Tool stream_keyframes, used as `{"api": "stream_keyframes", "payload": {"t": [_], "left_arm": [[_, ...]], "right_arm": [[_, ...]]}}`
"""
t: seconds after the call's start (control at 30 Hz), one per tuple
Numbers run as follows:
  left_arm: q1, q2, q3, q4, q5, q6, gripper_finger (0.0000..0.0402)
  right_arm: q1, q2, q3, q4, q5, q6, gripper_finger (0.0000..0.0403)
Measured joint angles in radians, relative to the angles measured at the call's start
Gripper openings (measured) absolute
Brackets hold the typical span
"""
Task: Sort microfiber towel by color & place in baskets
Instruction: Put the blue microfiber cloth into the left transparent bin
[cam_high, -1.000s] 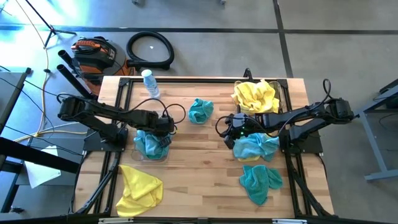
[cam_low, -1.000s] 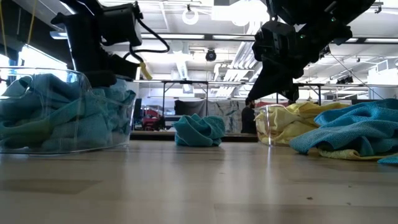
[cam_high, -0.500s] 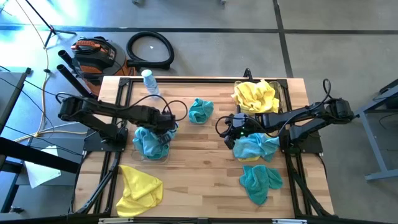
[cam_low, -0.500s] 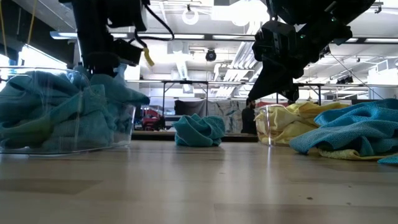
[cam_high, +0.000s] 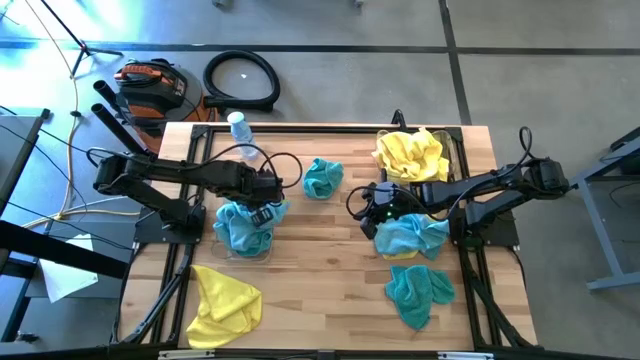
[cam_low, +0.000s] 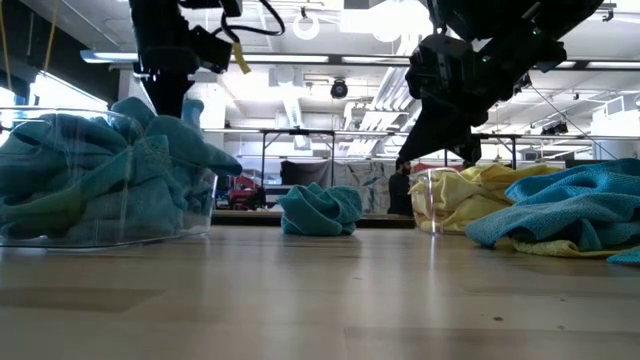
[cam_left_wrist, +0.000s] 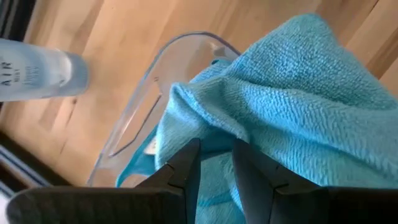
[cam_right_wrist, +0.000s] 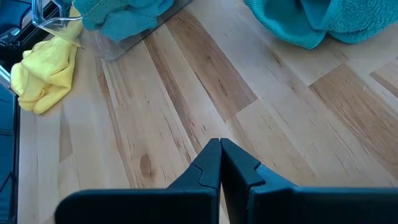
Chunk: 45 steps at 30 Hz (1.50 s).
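My left gripper (cam_high: 262, 195) hangs above the left basket (cam_low: 205, 190), which is heaped with teal towels (cam_high: 243, 228). Its fingers (cam_left_wrist: 216, 149) stand slightly open over the top towel (cam_left_wrist: 292, 106) and hold nothing. One fold drapes over the basket's wall (cam_low: 215, 158). My right gripper (cam_high: 378, 205) is shut (cam_right_wrist: 219, 146) and hovers over bare wood beside a teal pile (cam_high: 410, 235). The right basket (cam_low: 430, 200) near the far edge holds yellow towels (cam_high: 412, 155). Loose on the table lie a teal towel (cam_high: 322, 177), another teal one (cam_high: 418, 290) and a yellow one (cam_high: 225, 300).
A clear water bottle (cam_high: 241, 133) stands near the far edge, just beyond the left basket. Bare wood shows in the table's middle (cam_high: 320, 250) between the two arms. Black frame rails run along both sides of the table.
My left gripper has risen out of the teal heap in the left basket and drifted slightly toward the far edge. The heap now stands higher, and a fold of teal cloth has come to hang over the basket's wall. My right arm has kept still.
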Motion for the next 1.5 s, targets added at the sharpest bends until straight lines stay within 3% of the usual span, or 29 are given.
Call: {"api": "stream_keyframes", "payload": {"t": [0.27, 0.5, 0.63, 0.73, 0.83, 1.0, 1.13, 1.33, 1.5], "left_arm": [[-0.032, -0.034, 0.058, -0.008, -0.02, -0.017, 0.0081], [-0.164, -0.186, 0.057, 0.022, -0.11, -0.091, 0.0081], [-0.219, -0.274, 0.011, 0.151, -0.104, -0.052, 0.0081], [-0.234, -0.323, -0.047, 0.259, -0.055, 0.005, 0.008], [-0.231, -0.36, -0.104, 0.317, -0.004, 0.04, 0.008], [-0.217, -0.409, -0.156, 0.339, 0.062, 0.082, 0.008], [-0.217, -0.444, -0.173, 0.337, 0.065, 0.115, 0.0081], [-0.217, -0.486, -0.175, 0.335, 0.087, 0.147, 0.0081], [-0.217, -0.517, -0.175, 0.323, 0.091, 0.165, 0.0081]], "right_arm": [[0.0, 0.0, 0.0, 0.0, 0.03, -0.001, 0.0], [0.0, 0.0, 0.0, 0.014, 0.03, 0.022, 0.0], [0.0, 0.0, 0.017, -0.001, 0.036, 0.031, 0.0], [0.02, 0.0, 0.098, -0.154, 0.101, 0.03, 0.0], [0.047, 0.0, 0.223, -0.443, 0.187, 0.056, 0.0], [0.069, 0.0, 0.435, -0.926, 0.218, 0.258, 0.0], [0.09, -0.001, 0.521, -1.171, 0.218, 0.446, 0.0], [0.14, 0.0, 0.486, -1.358, 0.16, 0.652, 0.0], [0.174, 0.0, 0.419, -1.367, 0.105, 0.715, 0.0001]]}}
